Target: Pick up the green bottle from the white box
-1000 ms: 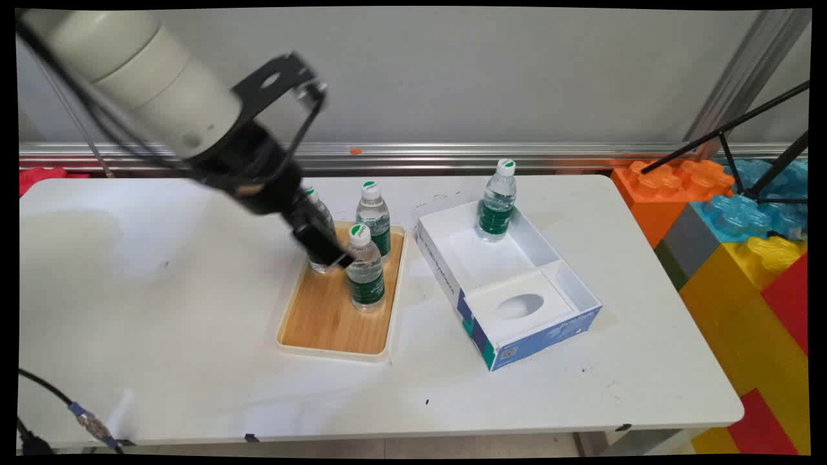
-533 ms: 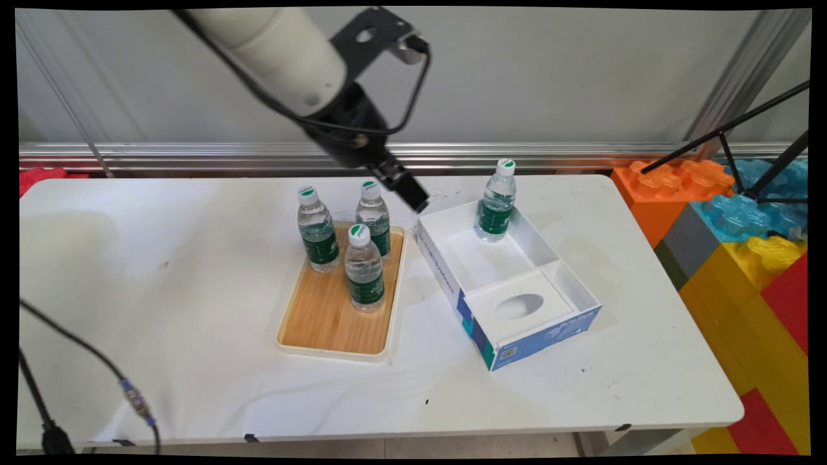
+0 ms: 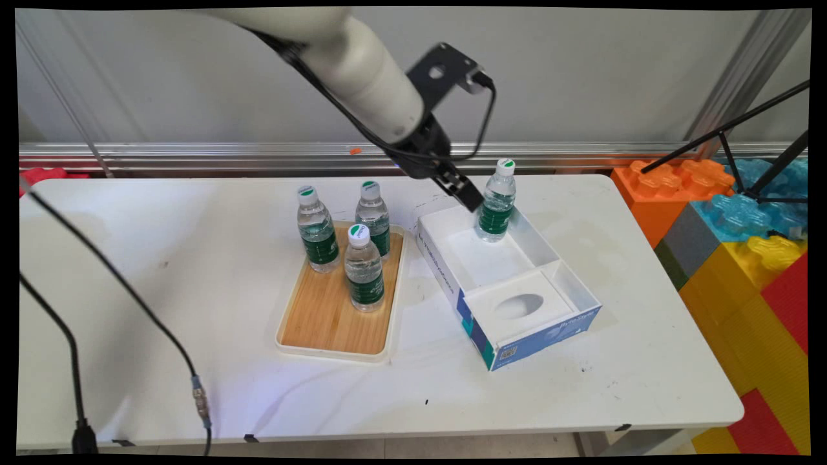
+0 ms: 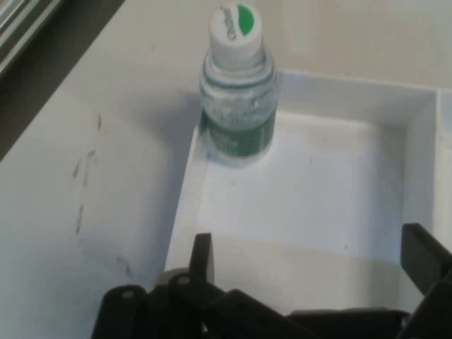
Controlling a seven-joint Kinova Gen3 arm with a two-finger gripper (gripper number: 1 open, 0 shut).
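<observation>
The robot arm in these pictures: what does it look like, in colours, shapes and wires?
The arm is a thick, rounded white tube ending in a black wrist and a slim black gripper with two straight jaws. A black angled bracket with a round hole sits on the wrist, and a thin black cable loops from it. More black cables hang at the left.

Pincer (image 3: 470, 197) swung from tray bottles to boxed bottle (image 3: 497, 201) (fingers apart).

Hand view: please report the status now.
Hand open, empty. Nearest: water bottle upright in box corner. Three bottles on wooden tray.
</observation>
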